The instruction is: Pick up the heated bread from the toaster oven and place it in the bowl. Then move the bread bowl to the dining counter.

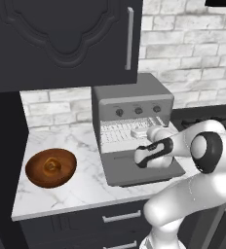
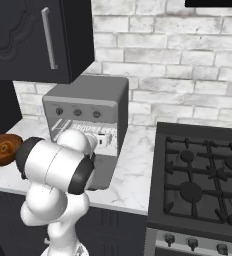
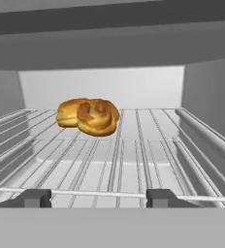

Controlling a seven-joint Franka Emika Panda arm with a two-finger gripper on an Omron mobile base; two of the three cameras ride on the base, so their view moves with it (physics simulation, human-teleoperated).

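The heated bread (image 3: 88, 116), a golden-brown knotted piece, lies on the wire rack (image 3: 134, 160) toward the back left of the toaster oven (image 1: 132, 99). The oven's door (image 1: 134, 170) hangs dropped open toward me. My gripper (image 3: 99, 198) is open at the rack's front edge, fingers (image 3: 34, 197) spread wide, with the bread well ahead of them and slightly left. From the left base view the gripper (image 1: 141, 132) sits in the oven's mouth. The reddish-brown bowl (image 1: 50, 167) stands on the marble worktop (image 1: 76, 141) left of the oven; the same bowl (image 2: 3, 148) shows in the right base view.
A dark upper cabinet (image 1: 61, 39) hangs above the bowl and the oven. A black gas stove (image 2: 208, 175) adjoins the worktop on the right. A brick wall (image 2: 178, 65) runs behind. A tall dark panel (image 1: 5, 160) closes the worktop's left end.
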